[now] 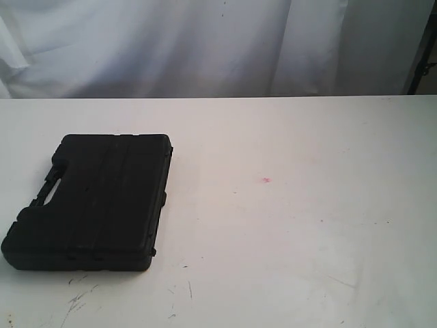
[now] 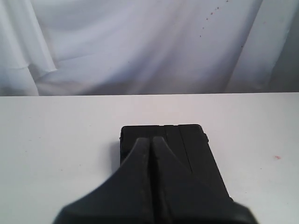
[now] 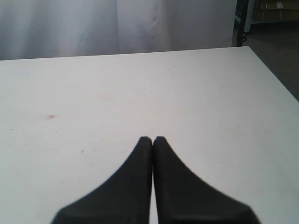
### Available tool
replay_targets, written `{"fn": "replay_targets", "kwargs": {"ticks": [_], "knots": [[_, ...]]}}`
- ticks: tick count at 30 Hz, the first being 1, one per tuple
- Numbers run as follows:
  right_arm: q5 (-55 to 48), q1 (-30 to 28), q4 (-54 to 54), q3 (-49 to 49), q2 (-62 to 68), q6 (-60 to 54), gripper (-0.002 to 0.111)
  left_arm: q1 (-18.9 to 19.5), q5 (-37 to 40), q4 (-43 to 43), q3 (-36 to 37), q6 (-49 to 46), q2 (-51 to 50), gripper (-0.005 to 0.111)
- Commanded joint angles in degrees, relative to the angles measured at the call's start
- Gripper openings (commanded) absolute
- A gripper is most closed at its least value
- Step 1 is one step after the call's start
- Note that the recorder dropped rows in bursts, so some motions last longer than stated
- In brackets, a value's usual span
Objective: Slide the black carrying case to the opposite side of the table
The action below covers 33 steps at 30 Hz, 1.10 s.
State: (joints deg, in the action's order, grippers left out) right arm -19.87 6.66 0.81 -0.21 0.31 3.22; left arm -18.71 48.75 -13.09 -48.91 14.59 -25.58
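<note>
The black carrying case [image 1: 92,201] lies flat on the left part of the white table [image 1: 293,232], its handle side facing left. Neither gripper shows in the exterior view. In the left wrist view my left gripper [image 2: 151,139] is shut with nothing between its fingers, and it is held up high in front of the case [image 2: 191,154], whose far edge shows beyond the fingertips. It does not touch the lid. My right gripper [image 3: 153,138] is shut and empty over bare tabletop [image 3: 187,88], away from the case.
A small pink spot [image 1: 265,180] marks the table's middle. Dark scuff marks [image 1: 78,297] lie near the front edge below the case. White curtain [image 1: 205,41] hangs behind the table. The table's right edge and a dark stand [image 3: 241,21] show in the right wrist view.
</note>
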Motion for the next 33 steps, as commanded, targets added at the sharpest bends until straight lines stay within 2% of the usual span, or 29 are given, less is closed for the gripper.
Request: {"fn": "replay_targets", "kwargs": {"ticks": [1,4,6,11,15,19,26,33], "knots": [[0.05,-0.38,0.17,0.21,-0.31,0.26,0.000,-0.15,-0.16,-1.16,0.31,-0.09,0.25,0.000],[0.05,-0.38,0.17,0.21,-0.31,0.26,0.000,0.67,-0.91,-1.39,1.23,-0.09,0.39,0.000],[0.05,-0.38,0.17,0.21,-0.31,0.26,0.000,4.09,-2.63,-0.20,2.71,-0.09,0.74,0.000],[0.05,-0.38,0.17,0.21,-0.31,0.26,0.000,15.38,-7.42,5.09,9.79,-0.09,5.12,0.000],[0.05,-0.38,0.17,0.21,-0.31,0.26,0.000,20.20,-10.46,8.20,16.41,-0.09,11.84,0.000],[0.05,-0.38,0.17,0.21,-0.31,0.26,0.000,20.74,-13.67,8.32,22.82,-0.09,18.52,0.000],[0.05,-0.38,0.17,0.21,-0.31,0.26,0.000,20.74,-26.88,8.49,34.84,-0.06,24.79,0.000],[0.05,-0.38,0.17,0.21,-0.31,0.26,0.000,20.74,-27.14,8.49,38.04,0.06,24.91,0.000]]}}
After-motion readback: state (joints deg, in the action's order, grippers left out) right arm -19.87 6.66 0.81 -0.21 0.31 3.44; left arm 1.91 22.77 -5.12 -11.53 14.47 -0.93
